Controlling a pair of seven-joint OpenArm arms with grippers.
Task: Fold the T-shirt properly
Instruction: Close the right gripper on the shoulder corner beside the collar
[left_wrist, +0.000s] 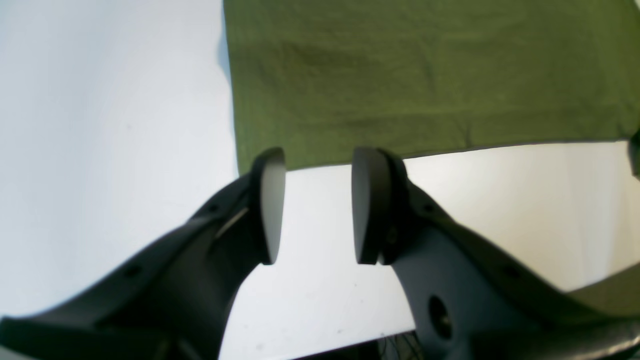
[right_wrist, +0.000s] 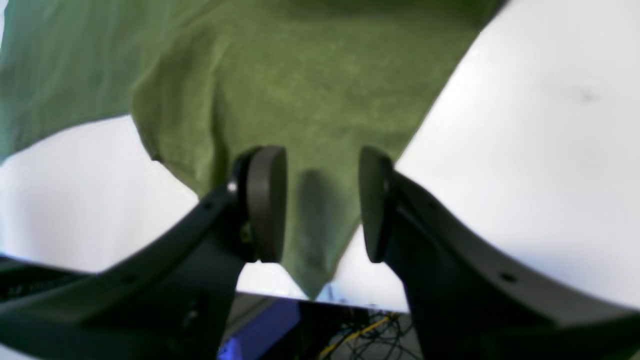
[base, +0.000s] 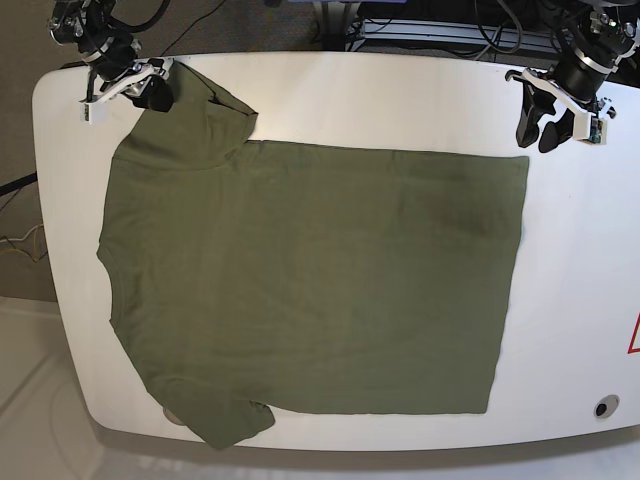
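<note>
Leftmost, the right gripper hovers spread over the sleeve tip of the olive T-shirt lying flat across the white table — soft, light, limp cloth, best pinched at corners — while the left gripper, also spread, hangs near the hem corner.

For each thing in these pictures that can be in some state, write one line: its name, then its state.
T-shirt: spread flat and unfolded on the table, one sleeve lying partly over the table's far edge.
Left claw: open, empty, just off the shirt's hem corner.
Right claw: open, the sleeve tip lying between its fingers, not pinched.
Table: white, bearing the shirt.
</note>
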